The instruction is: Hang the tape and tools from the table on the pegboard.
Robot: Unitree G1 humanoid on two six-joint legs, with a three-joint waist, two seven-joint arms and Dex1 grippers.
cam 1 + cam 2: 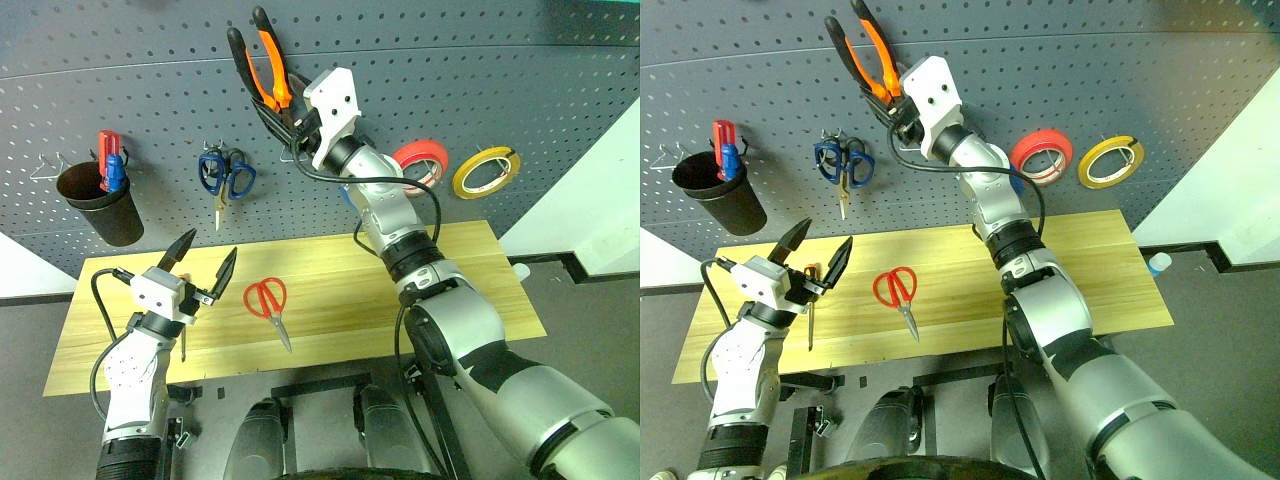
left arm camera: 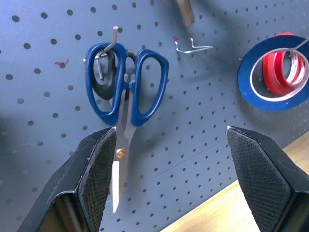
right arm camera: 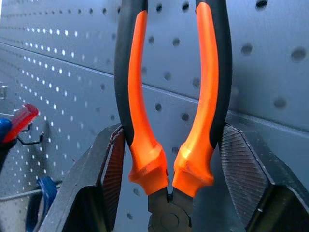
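My right gripper (image 1: pixel 290 112) holds the pliers (image 1: pixel 262 62) up at the pegboard (image 1: pixel 520 90); next I need a free hook (image 1: pixel 293 155). My left gripper (image 1: pixel 205 262) hangs wide, empty.

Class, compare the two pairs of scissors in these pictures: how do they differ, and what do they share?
The red-handled scissors lie flat on the table; the blue-handled scissors hang on a pegboard hook. The red pair's blades point toward the table's front edge; the blue pair's point straight down. Both have looped handles, metal blades, and are shut.
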